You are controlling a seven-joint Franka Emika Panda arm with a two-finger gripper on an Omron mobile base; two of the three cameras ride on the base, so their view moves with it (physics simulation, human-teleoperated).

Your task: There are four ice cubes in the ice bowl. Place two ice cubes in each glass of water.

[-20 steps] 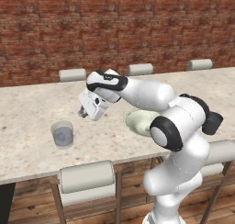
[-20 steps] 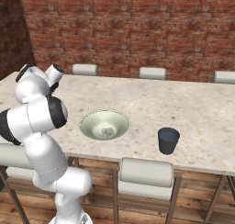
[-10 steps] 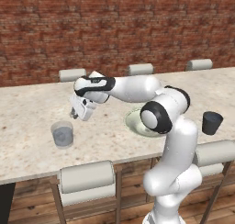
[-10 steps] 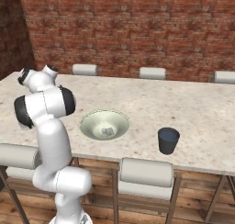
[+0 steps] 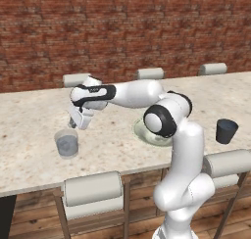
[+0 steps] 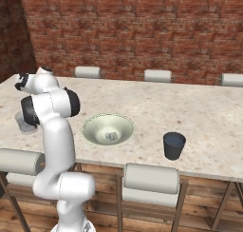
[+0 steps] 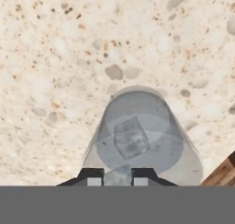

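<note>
Since a second ago the white arm has been swinging away from the bowl toward the left of the left base view, and its gripper is now hanging just above the see-through blue-grey tumbler at the lower left of that frame. In the hand view the two dark fingertips are standing a narrow gap apart at the bottom, with a small pale grey-white ice cube seemingly pinched between them. It is being carried directly over the tumbler's mouth, so I judge a drop is being lined up. Another ice cube is already lying inside the glass, so this would be that glass's second.

Farther across the speckled cream stone counter, the wide, shallow greenish-cream ice bowl is sitting centre-left in the right base view, with pale ice still resting in its bottom; how many pieces is too small to tell. To its right, well apart, the dark navy tumbler is waiting near the counter's front edge.

The hand view is giving the cube in the water, which the base views are too coarse to show. The right base view is looking into the bowl, which the arm is largely covering in the left base view.
</note>
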